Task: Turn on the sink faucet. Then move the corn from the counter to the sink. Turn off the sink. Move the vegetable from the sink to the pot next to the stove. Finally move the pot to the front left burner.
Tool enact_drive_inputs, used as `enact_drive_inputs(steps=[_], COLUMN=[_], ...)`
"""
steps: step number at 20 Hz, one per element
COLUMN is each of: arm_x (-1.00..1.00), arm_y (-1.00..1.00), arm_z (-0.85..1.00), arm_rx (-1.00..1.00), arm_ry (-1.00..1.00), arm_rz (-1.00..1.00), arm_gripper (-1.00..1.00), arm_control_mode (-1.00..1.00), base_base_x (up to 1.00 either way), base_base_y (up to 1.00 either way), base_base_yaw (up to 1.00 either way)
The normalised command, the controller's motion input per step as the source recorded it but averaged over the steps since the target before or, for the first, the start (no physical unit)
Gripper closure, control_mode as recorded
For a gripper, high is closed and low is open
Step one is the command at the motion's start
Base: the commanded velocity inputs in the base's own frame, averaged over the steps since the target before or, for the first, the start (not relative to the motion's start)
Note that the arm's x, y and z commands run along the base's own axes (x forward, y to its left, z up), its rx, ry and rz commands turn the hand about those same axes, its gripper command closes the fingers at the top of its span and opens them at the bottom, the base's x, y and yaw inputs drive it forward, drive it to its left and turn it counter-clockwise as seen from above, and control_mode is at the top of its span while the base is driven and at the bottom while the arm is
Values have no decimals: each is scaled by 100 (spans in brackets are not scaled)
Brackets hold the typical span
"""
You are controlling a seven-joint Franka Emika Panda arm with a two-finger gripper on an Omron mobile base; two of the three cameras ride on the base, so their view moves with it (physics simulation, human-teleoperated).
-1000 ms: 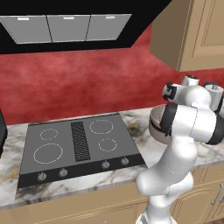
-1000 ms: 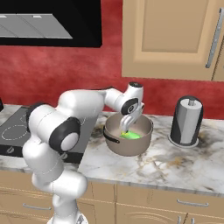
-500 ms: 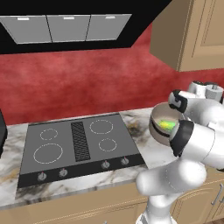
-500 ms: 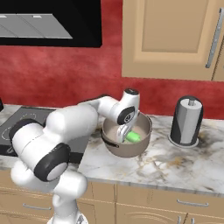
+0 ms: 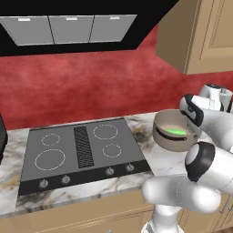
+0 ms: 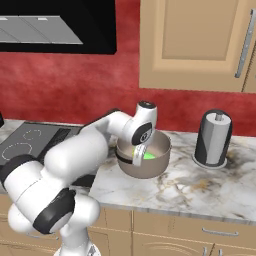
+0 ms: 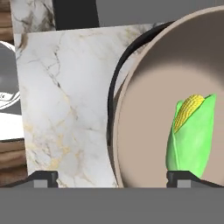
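Corn (image 7: 190,133) lies inside the pot (image 6: 159,167), on the counter (image 6: 200,187) just right of the stove (image 5: 82,152). The end effector (image 7: 117,177) hovers wide and empty, straddling the pot's rim by its handle (image 7: 114,94); a shallow or off-centre bite there could let the pot tip during the carry to the burner.

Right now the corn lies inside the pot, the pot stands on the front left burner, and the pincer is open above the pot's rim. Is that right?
Not quite. The pot is not on the front left burner; it stands on the marble counter right of the stove, as the left base view shows. The rest holds: the corn lies inside the pot, and the pincer is open over its rim.
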Motion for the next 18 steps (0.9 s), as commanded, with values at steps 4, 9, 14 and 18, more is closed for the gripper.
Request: enact_drive_inputs(steps=[4, 9, 14, 18], arm_x=[-8, -5, 0, 0], arm_y=[1, 2, 15, 15], arm_z=[16, -6, -21, -19], arm_rx=[0, 0, 0, 0], arm_ry=[1, 0, 0, 0], arm_rz=[12, 11, 6, 5], arm_gripper=[-100, -100, -100, -100], arm_control_mode=[-100, -100, -100, -100], base_base_x=[0, 0, 0, 0], base_base_y=[0, 0, 0, 0], base_base_yaw=[0, 0, 0, 0])
